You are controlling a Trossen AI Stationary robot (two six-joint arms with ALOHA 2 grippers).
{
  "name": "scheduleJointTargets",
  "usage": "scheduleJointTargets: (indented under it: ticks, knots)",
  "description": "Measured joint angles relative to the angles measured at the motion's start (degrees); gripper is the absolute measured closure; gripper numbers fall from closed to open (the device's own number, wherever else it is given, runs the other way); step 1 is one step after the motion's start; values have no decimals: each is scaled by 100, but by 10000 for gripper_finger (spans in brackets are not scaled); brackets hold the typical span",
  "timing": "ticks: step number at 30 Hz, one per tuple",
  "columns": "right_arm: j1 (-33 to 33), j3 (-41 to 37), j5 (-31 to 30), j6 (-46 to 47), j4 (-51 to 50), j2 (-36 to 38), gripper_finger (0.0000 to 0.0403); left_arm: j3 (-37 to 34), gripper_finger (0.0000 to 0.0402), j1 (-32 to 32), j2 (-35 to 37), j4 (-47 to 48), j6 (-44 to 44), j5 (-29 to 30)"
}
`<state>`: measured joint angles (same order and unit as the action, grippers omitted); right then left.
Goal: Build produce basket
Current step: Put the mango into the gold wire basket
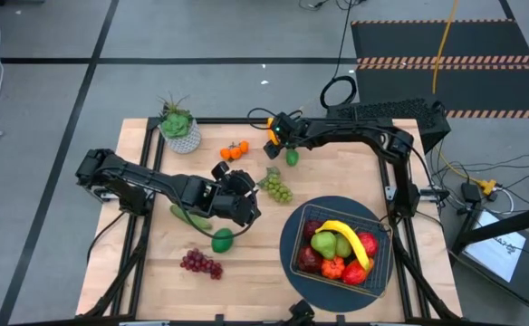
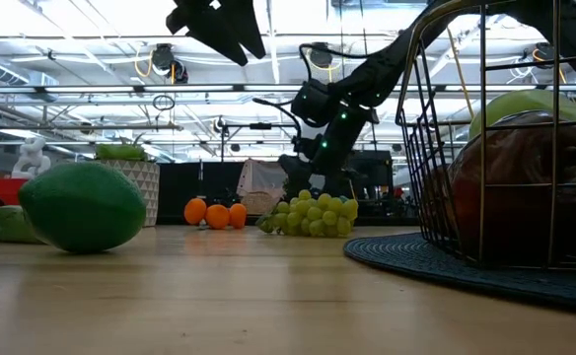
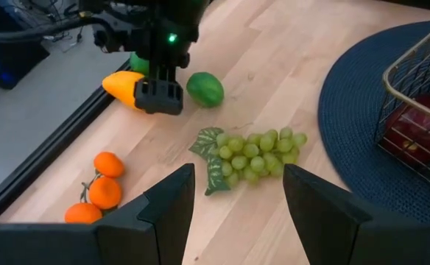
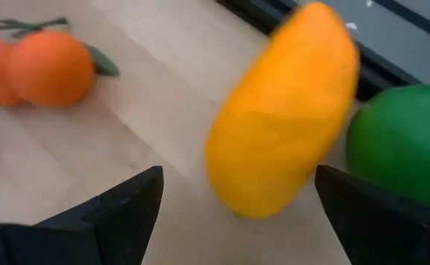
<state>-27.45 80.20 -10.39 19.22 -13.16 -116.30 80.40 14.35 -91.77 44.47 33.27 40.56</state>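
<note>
- On the round dark blue mat (image 1: 293, 237) at the desk's right front, the small dark wire-mesh basket (image 1: 379, 224) already holds part of my load: a yellow banana (image 1: 344, 234) across the top, a green pear (image 1: 325, 243), red apples (image 1: 367, 243) and something orange-red low in the middle.
- I'd call the job roughly half done, judging by what lies loose on the wooden desk (image 1: 246, 272).
- Left outside: a bunch of green grapes (image 3: 259, 151) mid-desk, purple grapes (image 1: 201, 263) near the front, a round green fruit (image 1: 223, 240), a long green cucumber-like piece (image 1: 189, 215), small oranges (image 1: 235, 150) toward the back, plus a yellow-orange oblong fruit (image 4: 285, 110) and a green lime-like fruit (image 4: 406, 143) beside it.
- My right claw (image 1: 274, 134) sits at the back over the yellow-orange fruit, jaws wide apart and gripping nothing yet; the fruit lies between its fingers (image 4: 119, 202) in the wrist view.
- My left claw (image 1: 239, 192) hovers mid-desk just short of the green grapes, jaws parted about halfway, empty.
- A green potted plant in a white pot (image 1: 179, 127) stands at the back left, no part of the load.
</note>
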Motion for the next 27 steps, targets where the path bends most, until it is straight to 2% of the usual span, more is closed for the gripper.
scheduleJointTargets:
  ticks: [14, 18, 23, 27]
  knots:
    - [-146, -2, 2, -270, 304, -229, 59, 0, 195, 4, 0, -144, -146, -11]
    - [-190, -2, 45, -404, 447, -222, 81, 0, 195, 4, 0, -144, -146, -17]
    - [-268, 0, 491, -389, 521, -279, 123, 0, 195, 4, 0, -146, -148, -17]
    - [-275, 2, 497, -474, 581, -350, 156, 0, 195, 4, 0, -149, -148, -20]
